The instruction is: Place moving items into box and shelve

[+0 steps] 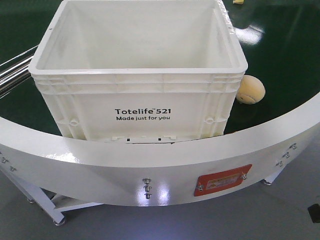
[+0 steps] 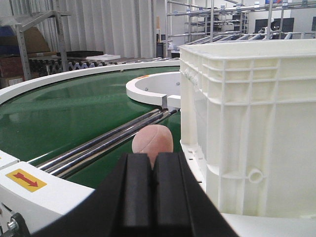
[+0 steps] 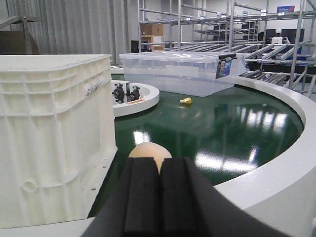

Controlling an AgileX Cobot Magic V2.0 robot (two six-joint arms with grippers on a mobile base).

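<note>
**Inspector:** Where is the box sitting, and why there?

**Assessor:** The box (image 1: 140,107) is sitting on the green belt (image 1: 285,45), with its printed face right against the belt's white outer rim (image 1: 100,165). I am judging that it is parked at this near edge so that both arms are reaching it from the rim side. The front view is showing nothing lying inside it.

**Inspector:** And the moving items?

**Assessor:** Both are lying on the belt, outside the box. The pale yellow-tan ball (image 1: 251,90) is resting just beside the box's right wall, near the outer rim, directly beyond the right gripper (image 3: 159,165). The brownish ball (image 2: 152,139) is lying just beside the box's left wall, next to the steel rails (image 2: 94,145) and straight ahead of the left gripper (image 2: 153,163). The front view is not showing this one, because the box is hiding that side.

**Inspector:** State of the jaws?

**Assessor:** On both grippers the jaws are pressed together and pinching nothing. Each gripper is pointing at its own ball from the rim side, apart from it. I am reading this as lining up for a pick. The jaws are going to need spreading before either ball is taken.

**Inspector:** Concerns?

**Assessor:** Both items are rounded and are likely to roll if nudged, possibly along the box wall. A small yellow piece (image 3: 186,100) is lying farther along the belt, near a clear lidded bin (image 3: 177,74). I cannot tell whether it belongs to the task.
</note>
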